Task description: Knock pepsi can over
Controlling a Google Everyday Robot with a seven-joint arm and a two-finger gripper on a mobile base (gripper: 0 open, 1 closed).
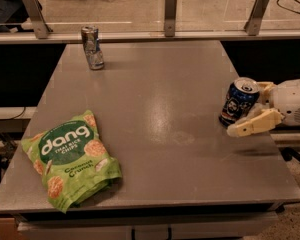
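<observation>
The pepsi can (238,102), dark blue with a silver top, stands near the right edge of the grey table (155,114). My gripper (252,109) reaches in from the right at can height. It is open. Its near finger (254,124) lies along the front right of the can's base, and its far finger (265,88) shows just behind the can's top. The fingers sit right against the can, and I cannot tell whether they touch it.
A slimmer silver and pale-blue can (92,47) stands at the table's far left. A green Dang chips bag (71,158) lies at the front left. A rail with metal posts (170,13) runs along the far edge.
</observation>
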